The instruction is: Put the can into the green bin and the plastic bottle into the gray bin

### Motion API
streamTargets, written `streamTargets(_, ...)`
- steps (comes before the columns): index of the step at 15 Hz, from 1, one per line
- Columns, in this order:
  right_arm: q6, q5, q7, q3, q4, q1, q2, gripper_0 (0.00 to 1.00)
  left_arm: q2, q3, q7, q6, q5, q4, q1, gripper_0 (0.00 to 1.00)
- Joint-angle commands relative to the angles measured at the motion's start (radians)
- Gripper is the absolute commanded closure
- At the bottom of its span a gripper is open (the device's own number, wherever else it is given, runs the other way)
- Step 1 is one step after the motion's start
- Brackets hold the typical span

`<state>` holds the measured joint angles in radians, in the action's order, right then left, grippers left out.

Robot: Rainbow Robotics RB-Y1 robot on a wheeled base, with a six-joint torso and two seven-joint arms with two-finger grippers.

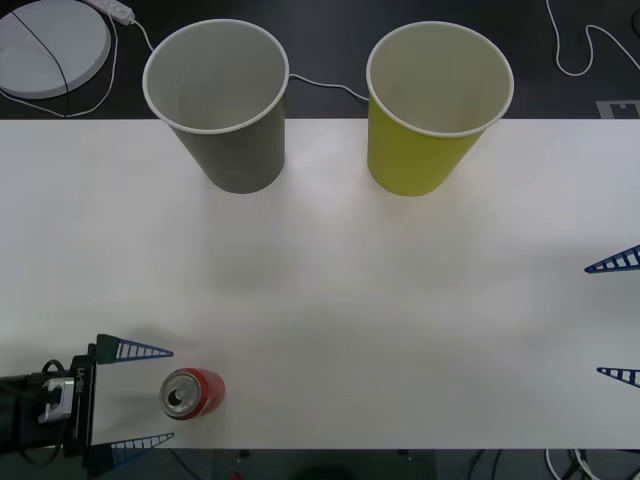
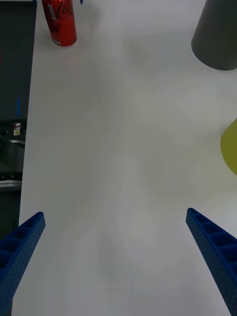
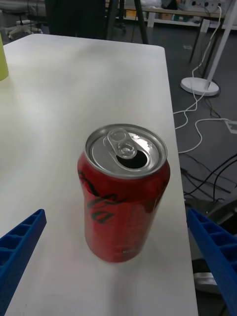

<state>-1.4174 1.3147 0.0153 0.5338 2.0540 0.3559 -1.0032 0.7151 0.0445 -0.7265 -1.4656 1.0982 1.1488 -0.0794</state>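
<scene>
The red can (image 1: 192, 393) stands upright near the table's front left edge, its silver top and pull tab facing up (image 3: 125, 149). My left gripper (image 1: 141, 395) is open just left of it, fingers level with the can on either side but apart from it. The gray bin (image 1: 219, 103) stands at the back left, the green bin (image 1: 437, 105) at the back right. My right gripper (image 1: 618, 318) is open at the table's right edge, nothing between its fingers; from there the can (image 2: 59, 20) is far off. The plastic bottle is out of view.
A white table (image 1: 350, 300) carries everything. Behind it lie a round white disc (image 1: 48, 45) and white cables on a dark floor. The can stands close to the table's front edge (image 3: 173, 148), with cables and a stand base on the floor beyond.
</scene>
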Motion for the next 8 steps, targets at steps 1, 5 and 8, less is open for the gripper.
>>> streamTargets(1, 0.0, 0.0, 0.0, 0.0, 0.0, 0.0, 0.0, 0.0, -0.045, 0.0, 0.018, 0.005, -0.003, 0.0, 0.001, 0.0)
streamTargets(5, 0.0, 0.0, 0.0, 0.0, 0.0, 0.0, 0.0, 0.0, -0.1, 0.0, 0.024, 0.028, 0.012, 0.0, 0.003, 0.0)
streamTargets(8, 0.0, 0.0, 0.0, 0.0, 0.0, 0.0, 0.0, 0.0, -0.132, 0.0, 0.025, 0.045, 0.031, 0.0, 0.006, 0.0)
